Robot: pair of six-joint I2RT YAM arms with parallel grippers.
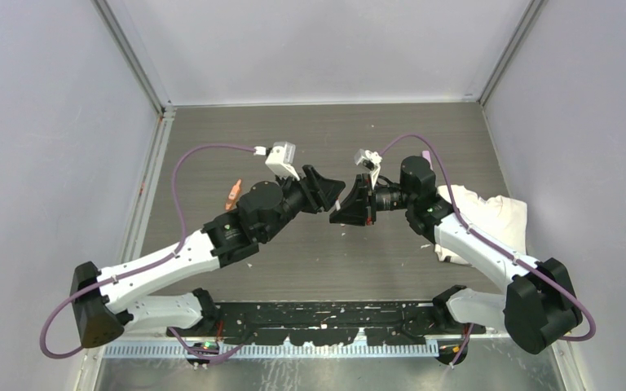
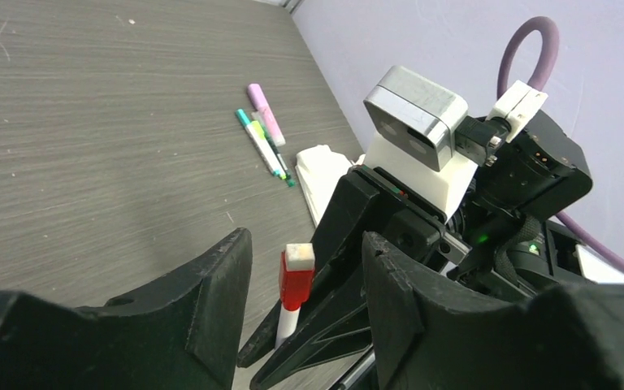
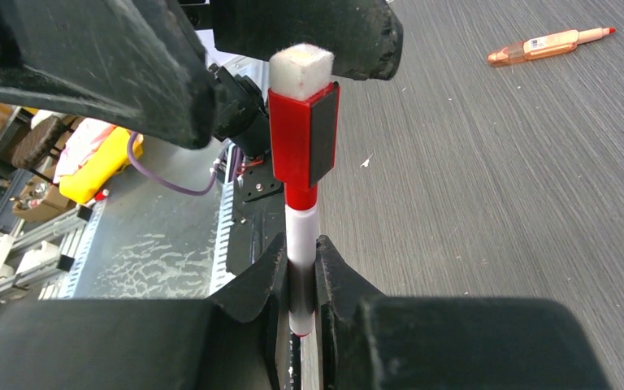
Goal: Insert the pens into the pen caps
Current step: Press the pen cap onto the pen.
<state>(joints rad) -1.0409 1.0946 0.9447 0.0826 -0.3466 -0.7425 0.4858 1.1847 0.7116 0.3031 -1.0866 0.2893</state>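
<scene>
- Gripping a white-bodied pen partway along its barrel, the right end effector has its jaws closed tight on the pen, which points away from that wrist's camera.
- The pen's free end carries a red pen cap topped with a small white felt pad; the cap appears seated on the pen.
- The left end effector faces the right one, jaws partly open. Its two black fingers stand either side of the red cap, and a gap shows on each side in the left wrist view, so it grips nothing.
- A crumpled white cloth lies on the dark wood-grain tabletop, partly under the right arm. It serves as the reference for the positions below.
- The two end effectors meet above the tabletop to the left of the cloth, near it but clear of it.
- A pink pen and green-ended pens lie together flat on the tabletop near the cloth, on its far side. How many green ones there are cannot be told.
- An orange pen with a red tip lies alone, well apart from the cloth, to the left beyond both end effectors.
</scene>
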